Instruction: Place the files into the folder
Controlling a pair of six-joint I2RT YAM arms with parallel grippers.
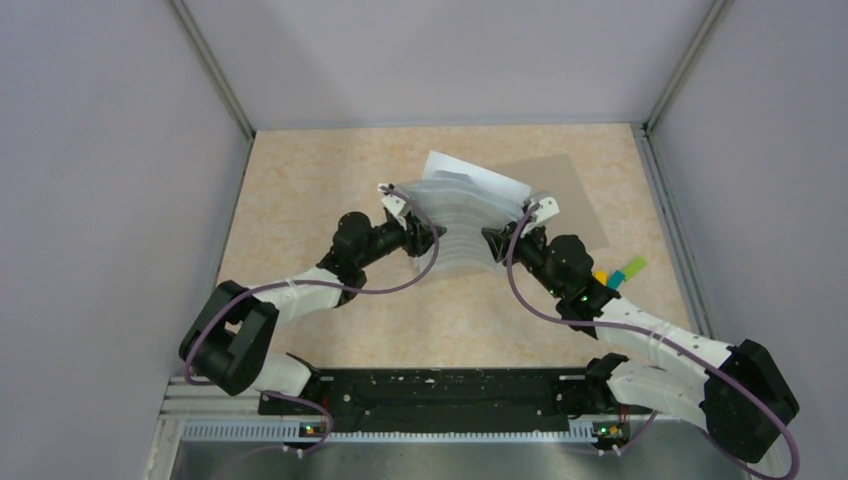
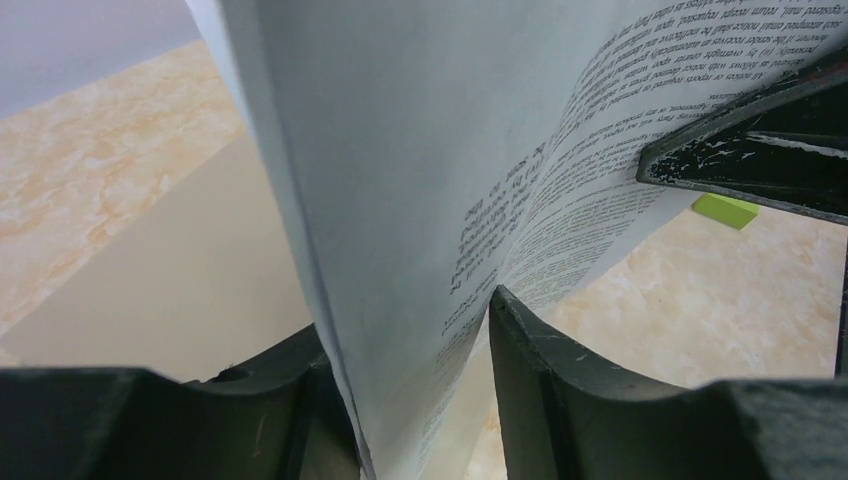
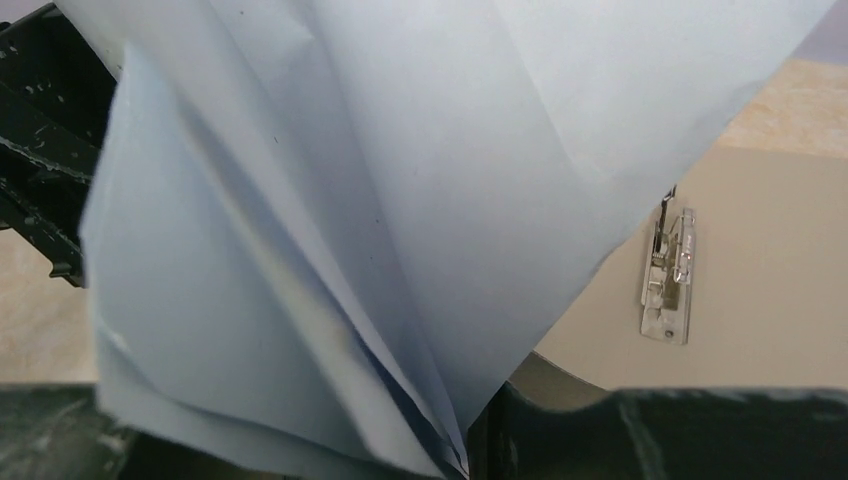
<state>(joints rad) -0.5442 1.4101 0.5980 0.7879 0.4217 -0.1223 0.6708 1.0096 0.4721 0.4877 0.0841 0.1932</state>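
though print unreadable, files (image 1: 470, 200) tight in right gripper (image 1: 492, 239), loose within half-open left gripper (image 2: 410, 330)

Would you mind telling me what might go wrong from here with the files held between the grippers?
1. The left gripper has its jaws apart around the files, with a gap showing on one side; that end may slip out.
2. Only the right gripper pinches them, and the sheets splay there, so some could slide loose.
3. They hang mostly over the folder's left half; dropped, they may land off it or catch its clip.
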